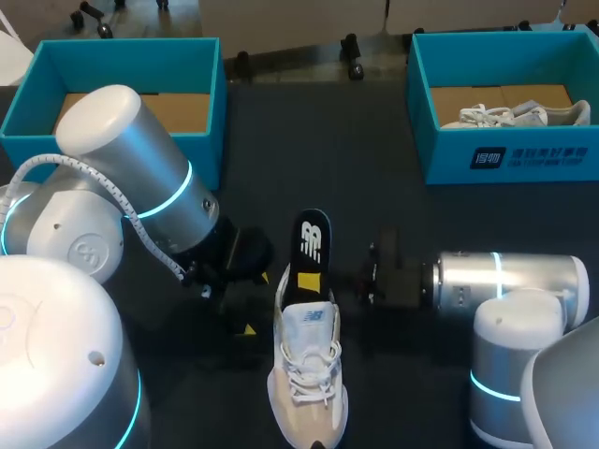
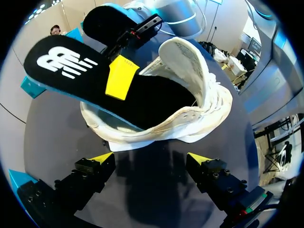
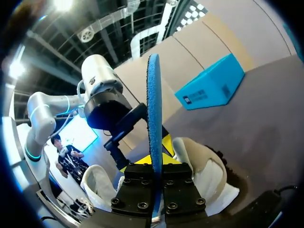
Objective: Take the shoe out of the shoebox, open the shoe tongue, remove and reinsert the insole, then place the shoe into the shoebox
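A white sneaker lies on the dark table near the front middle, seen side-on as the sneaker ahead of my left gripper. Its tongue is folded back. A black insole with a blue underside sticks out of the shoe's opening, its front end still inside. My right gripper is shut on the insole from the right. In the right wrist view the insole stands edge-on between the right gripper. My left gripper is open just left of the shoe, and in its own view the left gripper holds nothing.
A teal shoebox with a bare cardboard floor stands at the back left. Another teal shoebox at the back right holds a second white shoe. My left arm's large body fills the near left of the table.
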